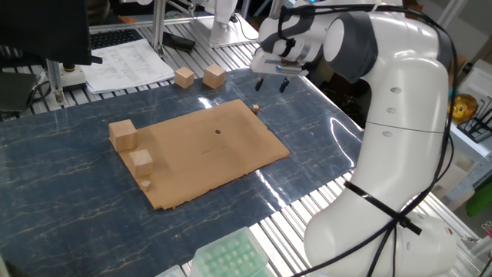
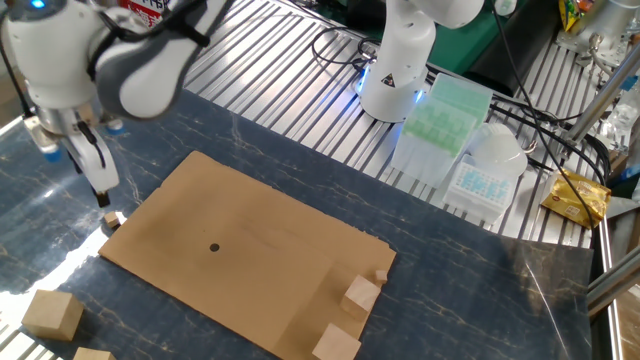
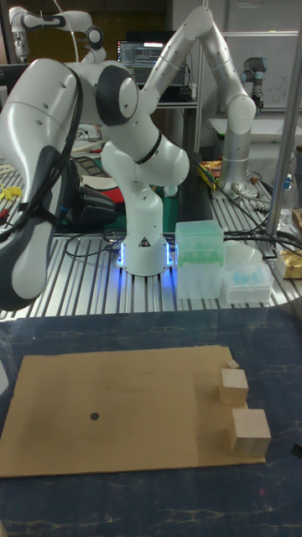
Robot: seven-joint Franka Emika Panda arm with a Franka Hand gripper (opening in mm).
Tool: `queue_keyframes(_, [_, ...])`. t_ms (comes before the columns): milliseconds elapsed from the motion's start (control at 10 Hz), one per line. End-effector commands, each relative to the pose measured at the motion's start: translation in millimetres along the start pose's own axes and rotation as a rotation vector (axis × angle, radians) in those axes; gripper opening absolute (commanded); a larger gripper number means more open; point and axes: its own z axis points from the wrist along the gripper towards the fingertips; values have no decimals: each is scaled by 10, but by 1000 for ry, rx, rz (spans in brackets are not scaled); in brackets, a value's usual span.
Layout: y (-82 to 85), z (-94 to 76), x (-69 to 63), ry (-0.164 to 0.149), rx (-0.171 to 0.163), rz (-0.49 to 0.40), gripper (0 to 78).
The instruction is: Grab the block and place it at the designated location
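We see the claw (image 1: 268, 81), its 2 fingers apart and empty, hovering above the block (image 1: 256, 108), a tiny, light, rigid cube just off the cardboard sheet's (image 1: 201, 150) corner, best pinched squarely on opposite flat faces.

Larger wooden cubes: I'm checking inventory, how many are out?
4. A big cube and a mid cube on the cardboard sheet; a left cube and right cube beyond it by the papers. The arm may hide others.
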Motion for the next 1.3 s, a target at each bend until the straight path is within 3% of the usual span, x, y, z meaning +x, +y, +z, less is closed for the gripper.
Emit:
queue_keyframes(100, [182,143,7,-32,-9,49,771])
queue_keyframes(400, [162,264,9,-40,-12,51,771])
queue_keyframes(800, [211,253,-3,-32,-6,85,771])
queue_keyframes(1000, [211,253,-3,-44,19,95,771])
queue_keyframes(1100, [211,253,-3,-36,26,122,771])
queue_keyframes(1300, [211,253,-3,47,39,152,771])
